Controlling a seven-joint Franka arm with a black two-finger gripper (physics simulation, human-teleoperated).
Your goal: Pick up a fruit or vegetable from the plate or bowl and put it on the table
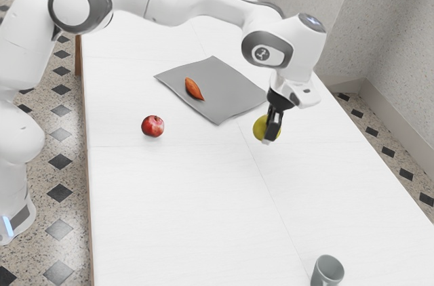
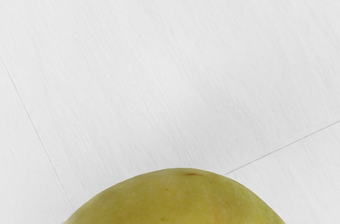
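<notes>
Yellow-green fruit (image 2: 178, 197) in claw (image 1: 271, 133) above table (image 1: 176, 205)

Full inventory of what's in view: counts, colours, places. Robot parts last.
yellow-green fruit: 1, between the gripper's fingers
red apple: 1, on table, beside the mat
tapered vegetable: 1, orange, on mat
mat: 1, grey, on table
mug: 1, grey-green, exterior view's lower edge
table: 1, white, under everything
floor: 1, speckled with dark diamonds, around table
wall: pale grey, exterior view's right
gripper: 1, black, holding the fruit
arm: 1, white and grey, over table
</notes>
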